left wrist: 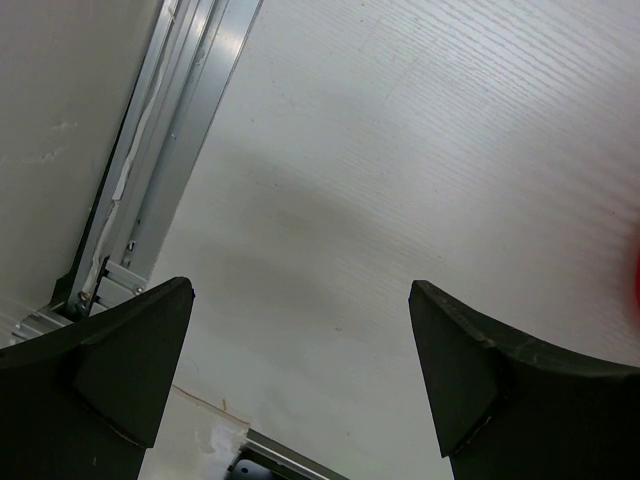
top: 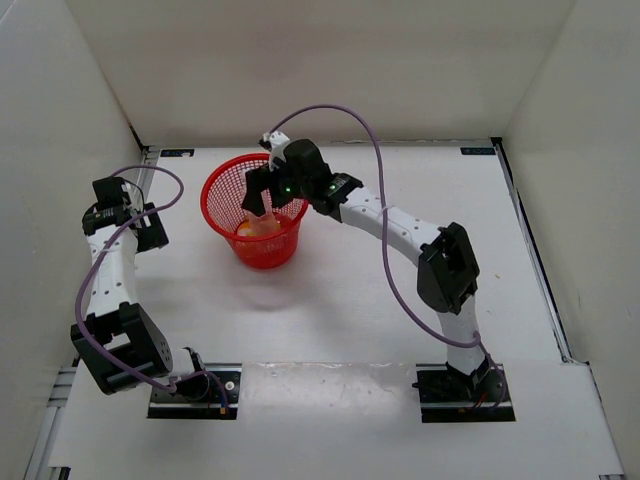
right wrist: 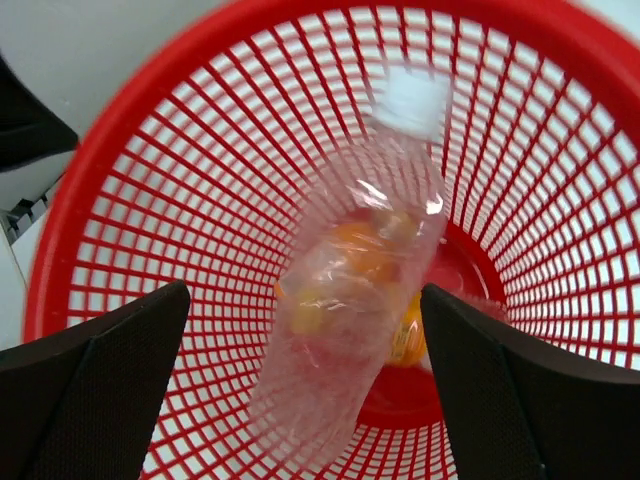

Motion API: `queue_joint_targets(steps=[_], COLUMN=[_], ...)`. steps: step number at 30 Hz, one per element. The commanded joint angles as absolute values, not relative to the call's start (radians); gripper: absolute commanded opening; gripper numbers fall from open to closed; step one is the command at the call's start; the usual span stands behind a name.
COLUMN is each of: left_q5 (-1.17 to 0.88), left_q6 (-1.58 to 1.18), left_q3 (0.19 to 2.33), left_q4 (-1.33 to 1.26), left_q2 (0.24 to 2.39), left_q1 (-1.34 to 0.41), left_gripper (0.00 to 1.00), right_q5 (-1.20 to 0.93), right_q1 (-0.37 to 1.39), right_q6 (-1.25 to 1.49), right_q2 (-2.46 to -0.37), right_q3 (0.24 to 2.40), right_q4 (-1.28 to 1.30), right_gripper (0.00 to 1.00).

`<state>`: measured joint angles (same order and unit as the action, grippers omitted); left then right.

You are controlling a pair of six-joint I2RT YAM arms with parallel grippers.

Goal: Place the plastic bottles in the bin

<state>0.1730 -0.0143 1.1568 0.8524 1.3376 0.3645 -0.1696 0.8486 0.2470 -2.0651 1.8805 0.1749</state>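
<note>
While the clear bottle [right wrist: 350,270] drops: it shows blurred inside the red mesh bin [right wrist: 120,130], touching neither finger, so we judge it released.
Right gripper [right wrist: 305,295]: spread wide over the rim; we should lift straight, clear of the lattice.
Orange bottles [top: 248,229]: on the bin floor.
Left gripper [left wrist: 300,290]: spread above the surface [left wrist: 400,150].

In the right wrist view the clear bottle [right wrist: 350,300] is smeared by blur — its lower end melts into the mesh. Behind it the orange bottles [right wrist: 405,338] show only as patches, their number untellable. The bin [right wrist: 110,150] runs off that picture's edges. From above, the right pincer [top: 265,195] hides part of the bin's rim — the contents read as a pale-orange smudge.
</note>
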Motion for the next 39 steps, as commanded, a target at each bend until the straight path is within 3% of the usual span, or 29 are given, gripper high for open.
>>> queue_joint_targets(steps=[1, 6, 10, 14, 19, 25, 30, 33, 39], left_q5=[0.126, 0.126, 0.144, 0.144, 0.153, 0.075, 0.021, 0.021, 0.048], left_q6=[-0.006, -0.006, 0.003, 0.003, 0.012, 0.081, 0.1, 0.127, 0.118], left_q3=[1.181, 1.181, 1.181, 1.181, 1.172, 1.15, 1.221, 1.233, 1.224], left_q4=[0.839, 0.839, 0.839, 0.839, 0.839, 0.839, 0.893, 0.904, 0.914], left_q2=[1.318, 1.309, 1.299, 1.299, 1.299, 1.261, 1.261, 1.27, 1.279], left_q1=[0.368, 0.368, 0.368, 0.368, 0.368, 0.368, 0.368, 0.368, 0.368], left_gripper=[1.0, 1.0, 1.0, 1.0, 1.0, 1.0, 1.0, 1.0, 1.0], right_q5=[-0.157, -0.079, 0.064, 0.115, 0.342, 0.371, 0.422, 0.385, 0.474], right_q1=[0.874, 0.884, 0.789, 0.506, 0.299, 0.239, 0.219, 0.219, 0.219], right_q6=[0.181, 0.19, 0.299, 0.412, 0.402, 0.412, 0.463, 0.506, 0.581], right_q2=[-1.999, -1.941, -1.832, -1.576, -1.389, -1.194, -0.915, -0.833, -0.865], right_q3=[1.968, 2.092, 2.139, 1.85, 1.6, 1.234, 0.878, 0.793, 0.839], right_q4=[0.132, 0.202, 0.343, 0.437, 0.721, 0.773, 0.622, 0.578, 0.618], right_gripper=[1.0, 1.0, 1.0, 1.0, 1.0, 1.0, 1.0, 1.0, 1.0])
